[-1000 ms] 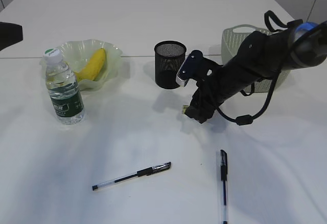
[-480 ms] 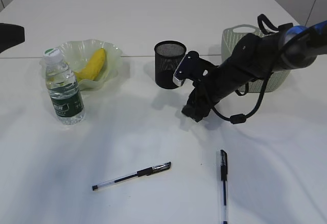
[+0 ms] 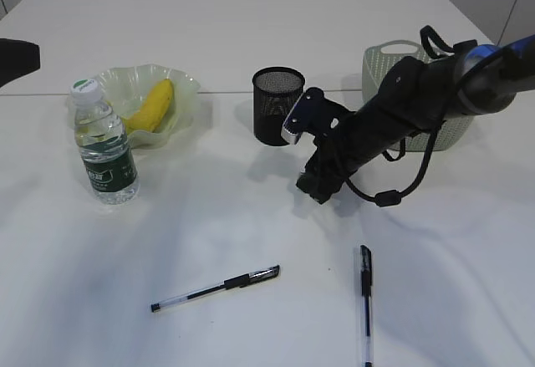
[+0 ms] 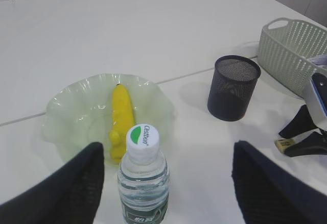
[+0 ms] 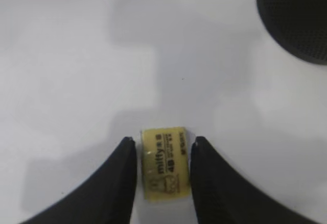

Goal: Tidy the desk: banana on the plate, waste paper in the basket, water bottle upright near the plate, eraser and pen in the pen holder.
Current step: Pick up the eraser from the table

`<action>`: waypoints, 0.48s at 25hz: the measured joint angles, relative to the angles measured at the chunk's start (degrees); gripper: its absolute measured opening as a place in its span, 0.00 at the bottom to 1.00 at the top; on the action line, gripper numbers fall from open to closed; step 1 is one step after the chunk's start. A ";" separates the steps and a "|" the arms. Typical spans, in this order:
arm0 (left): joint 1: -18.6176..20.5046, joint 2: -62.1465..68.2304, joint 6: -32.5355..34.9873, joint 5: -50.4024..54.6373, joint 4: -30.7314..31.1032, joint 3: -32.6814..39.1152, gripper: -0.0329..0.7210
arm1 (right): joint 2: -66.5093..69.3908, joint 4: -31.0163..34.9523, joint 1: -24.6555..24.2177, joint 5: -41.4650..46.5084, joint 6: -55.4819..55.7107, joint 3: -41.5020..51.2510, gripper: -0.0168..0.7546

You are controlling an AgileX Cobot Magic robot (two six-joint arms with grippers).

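Right arm (image 3: 401,116) is angled low over the white bench (image 3: 251,233); jaws are part open around the small yellow rectangular eraser (image 5: 164,163). Left jaws are spread.

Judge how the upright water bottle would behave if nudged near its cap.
The water bottle is tall and narrow-based, so it would probably tip. It looks nearly full, likely heavy for its size. On its side, it would probably roll.
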 joint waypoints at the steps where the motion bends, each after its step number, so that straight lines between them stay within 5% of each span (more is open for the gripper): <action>1: 0.00 0.00 0.00 0.00 0.00 0.00 0.78 | 0.00 -0.07 0.00 0.40 0.00 -0.09 0.37; 12: 0.00 0.00 0.00 -0.13 0.13 0.00 0.78 | 0.00 0.15 0.00 4.73 0.00 -0.36 0.33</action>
